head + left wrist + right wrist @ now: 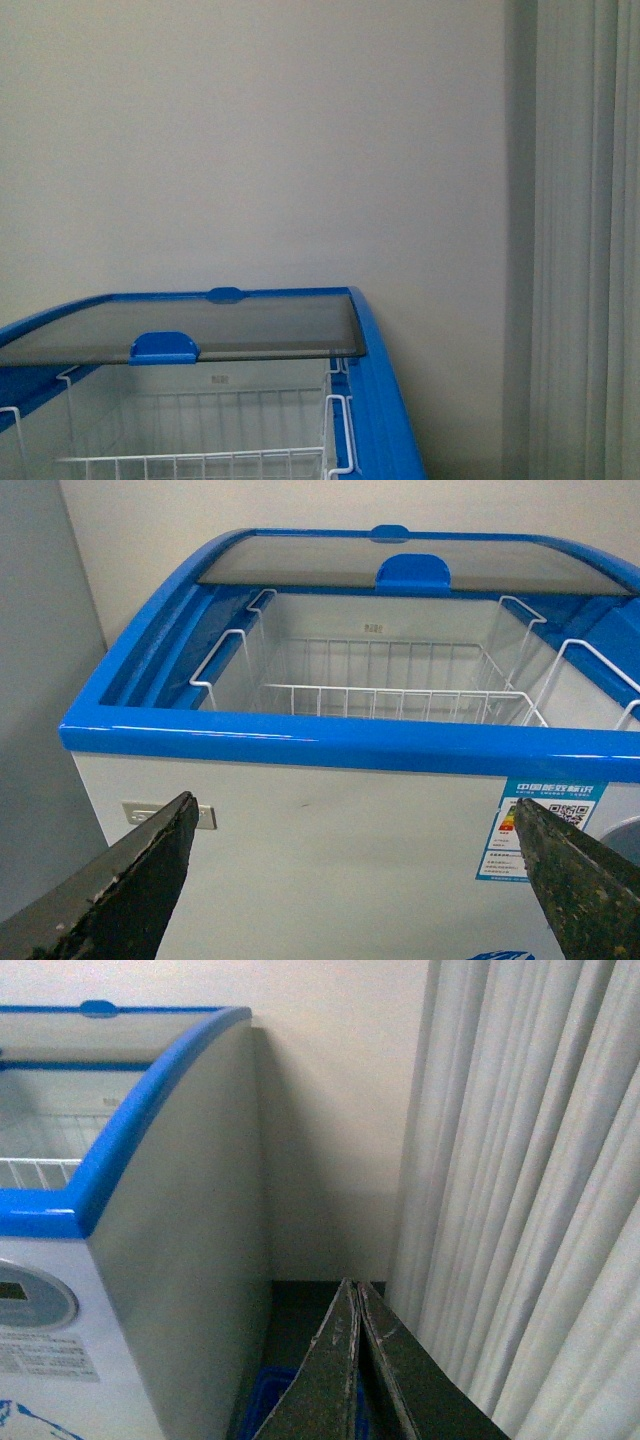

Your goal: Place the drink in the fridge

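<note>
The fridge [382, 400] is a white chest with a blue top rim. Its glass lid [200, 325] is slid toward the wall, leaving the front half uncovered over a white wire basket [200, 465] that looks empty. In the left wrist view the fridge [340, 742] fills the frame, and my left gripper [352, 802] hangs open in front of its white front wall, below the rim, with nothing between the fingers. My right gripper [355, 1285] is shut on nothing, beside the fridge's right side [180, 1220]. The drink is out of view.
A pale curtain [520, 1180] hangs close to the right of the fridge, leaving a narrow dark gap of floor. A blue crate [262, 1395] lies low in that gap under the right gripper. A plain wall [300, 150] stands behind the fridge.
</note>
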`<act>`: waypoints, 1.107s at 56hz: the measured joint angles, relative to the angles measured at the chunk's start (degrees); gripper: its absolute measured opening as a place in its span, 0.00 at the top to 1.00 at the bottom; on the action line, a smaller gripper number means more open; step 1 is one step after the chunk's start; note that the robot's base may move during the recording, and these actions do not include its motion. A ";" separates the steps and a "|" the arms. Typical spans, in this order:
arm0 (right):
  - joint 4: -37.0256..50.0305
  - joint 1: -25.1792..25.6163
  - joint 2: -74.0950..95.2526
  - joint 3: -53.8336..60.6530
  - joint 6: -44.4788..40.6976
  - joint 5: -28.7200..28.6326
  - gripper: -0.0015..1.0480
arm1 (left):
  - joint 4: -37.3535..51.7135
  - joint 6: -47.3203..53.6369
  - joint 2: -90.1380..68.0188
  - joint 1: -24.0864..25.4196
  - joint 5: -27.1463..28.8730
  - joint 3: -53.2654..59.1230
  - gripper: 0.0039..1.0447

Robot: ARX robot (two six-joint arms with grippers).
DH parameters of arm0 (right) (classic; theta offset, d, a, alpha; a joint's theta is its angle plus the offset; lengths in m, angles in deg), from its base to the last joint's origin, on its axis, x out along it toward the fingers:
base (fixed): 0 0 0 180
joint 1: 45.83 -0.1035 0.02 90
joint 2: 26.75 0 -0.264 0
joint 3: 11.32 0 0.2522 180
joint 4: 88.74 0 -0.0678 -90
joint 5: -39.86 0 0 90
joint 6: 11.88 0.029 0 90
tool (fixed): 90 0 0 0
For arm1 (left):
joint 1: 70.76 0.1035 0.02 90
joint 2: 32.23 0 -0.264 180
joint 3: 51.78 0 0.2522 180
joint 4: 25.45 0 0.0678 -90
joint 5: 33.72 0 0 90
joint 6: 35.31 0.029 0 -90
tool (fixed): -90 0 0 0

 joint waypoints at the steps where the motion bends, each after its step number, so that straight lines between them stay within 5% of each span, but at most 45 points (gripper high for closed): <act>1: -0.15 0.00 -0.24 0.17 0.02 0.09 0.97 | 0.00 0.00 0.00 0.02 0.00 0.00 0.08; 10: -0.02 0.00 -0.79 0.20 -0.02 -0.02 0.97 | 0.00 0.00 0.02 0.02 -0.04 0.00 0.08; 39: -0.02 0.00 -0.81 0.20 0.02 -0.02 0.07 | 0.00 0.00 0.02 0.02 -0.02 0.00 0.08; 62: -0.02 0.00 -0.81 0.20 0.04 -0.02 0.07 | 0.00 0.00 0.02 0.02 -0.02 0.00 0.08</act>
